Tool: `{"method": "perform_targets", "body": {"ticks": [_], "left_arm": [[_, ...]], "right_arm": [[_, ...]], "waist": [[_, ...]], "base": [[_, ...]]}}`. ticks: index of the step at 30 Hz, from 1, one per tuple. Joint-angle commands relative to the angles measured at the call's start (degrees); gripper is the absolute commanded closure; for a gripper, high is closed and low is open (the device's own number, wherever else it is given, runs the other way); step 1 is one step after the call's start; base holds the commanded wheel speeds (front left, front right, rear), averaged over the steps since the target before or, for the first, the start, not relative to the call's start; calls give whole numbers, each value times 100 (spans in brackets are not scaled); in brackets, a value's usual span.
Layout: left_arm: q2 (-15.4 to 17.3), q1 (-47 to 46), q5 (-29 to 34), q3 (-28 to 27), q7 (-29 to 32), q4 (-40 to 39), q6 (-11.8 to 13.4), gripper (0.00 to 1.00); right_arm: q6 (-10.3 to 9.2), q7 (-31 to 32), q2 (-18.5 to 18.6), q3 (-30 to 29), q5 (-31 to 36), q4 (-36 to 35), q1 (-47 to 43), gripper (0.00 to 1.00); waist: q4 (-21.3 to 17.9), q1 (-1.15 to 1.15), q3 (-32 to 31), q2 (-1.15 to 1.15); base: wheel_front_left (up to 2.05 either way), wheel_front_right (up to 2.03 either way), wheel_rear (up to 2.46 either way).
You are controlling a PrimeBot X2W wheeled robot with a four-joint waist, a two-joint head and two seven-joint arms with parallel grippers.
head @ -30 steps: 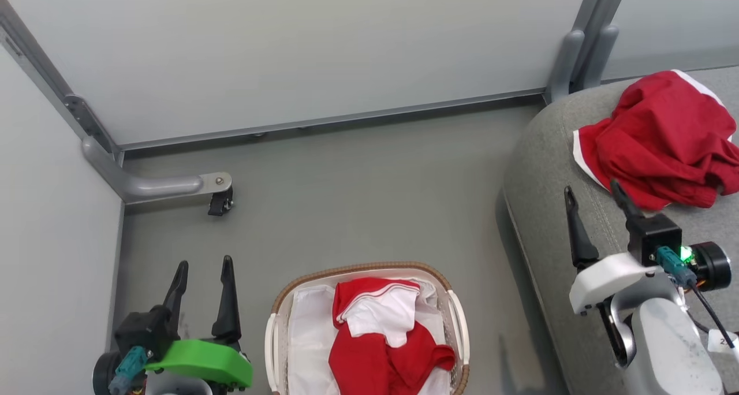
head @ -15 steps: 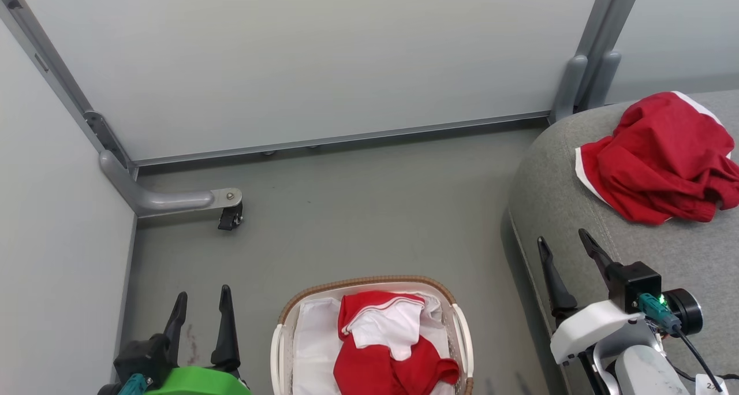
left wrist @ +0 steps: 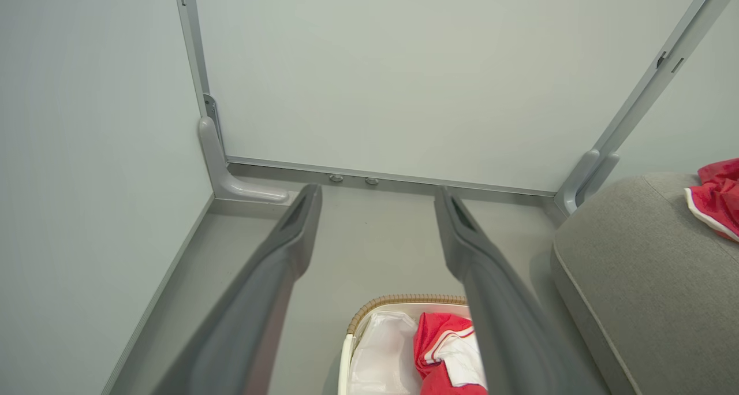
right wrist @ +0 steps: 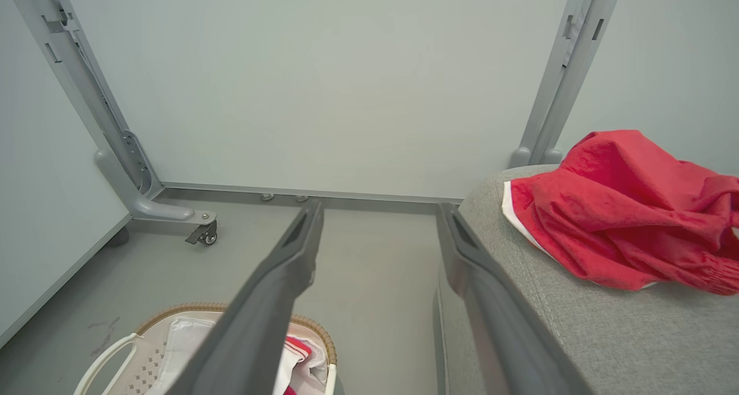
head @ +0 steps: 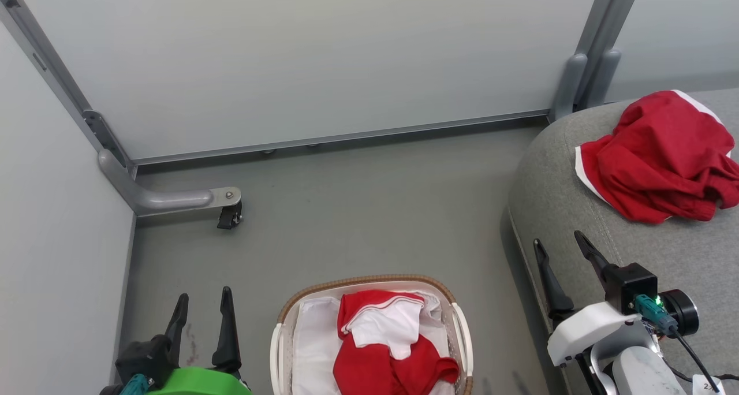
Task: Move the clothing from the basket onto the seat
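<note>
Pale grey partition panels (head: 317,60) are standing in front of me and to my left, meeting the grey floor (head: 358,210) along a metal rail.

The seat (head: 548,175), a big light grey cushion with a rounded edge, is taking up my right side. A crumpled red garment (head: 658,158) with a white border is lying on top of it, towards the far end and well clear of the edge.

The basket (head: 369,280) is sitting on the floor just in front of me, between my two arms and apart from the seat. A red-and-white garment (head: 381,366) is lying bunched inside it, more to the right half, with a white panel turned up on top. The white liner (head: 309,349) is showing bare on the left half.

My right gripper (head: 559,238) is hanging at the seat's near rounded edge, fingers pointing away from me. Its jaws are standing spread wide with nothing between them, and it is apart from the garment on the cushion.

My left gripper (head: 205,294) is hovering above the floor to the left of the basket. Its jaws are also spread wide and gripping nothing.

A small black caster (head: 230,216) is resting under the grey metal foot (head: 167,198) at the left panel's base.
</note>
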State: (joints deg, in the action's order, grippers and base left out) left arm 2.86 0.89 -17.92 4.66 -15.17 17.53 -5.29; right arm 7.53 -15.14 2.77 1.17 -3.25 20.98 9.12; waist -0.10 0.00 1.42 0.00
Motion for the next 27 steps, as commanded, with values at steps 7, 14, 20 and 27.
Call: {"method": "perform_targets", "body": {"ticks": [7, 14, 20, 27], "left_arm": [[7, 9, 34, -9, 3, -3, -6, 0], [7, -72, 39, -8, 4, 0, -28, 0], [7, -249, 183, 48, 4, 42, -70, 0], [7, -835, 364, 446, 3, 318, -148, 0]], "right_arm": [[-8, -1, 21, -23, -27, -2, -25, 0], [-8, -1, 22, -22, -29, -27, 39, 0], [-8, -1, 22, 6, 16, -89, 117, 0], [-8, -1, 21, -8, 104, -235, 333, 0]], "waist": [[0, 0, 32, 0], [-7, 0, 123, 0], [-27, 0, 275, 0], [-102, 0, 692, 0]], "base": [[0, 0, 0], [0, 0, 0], [0, 0, 0], [0, 0, 0]]}}
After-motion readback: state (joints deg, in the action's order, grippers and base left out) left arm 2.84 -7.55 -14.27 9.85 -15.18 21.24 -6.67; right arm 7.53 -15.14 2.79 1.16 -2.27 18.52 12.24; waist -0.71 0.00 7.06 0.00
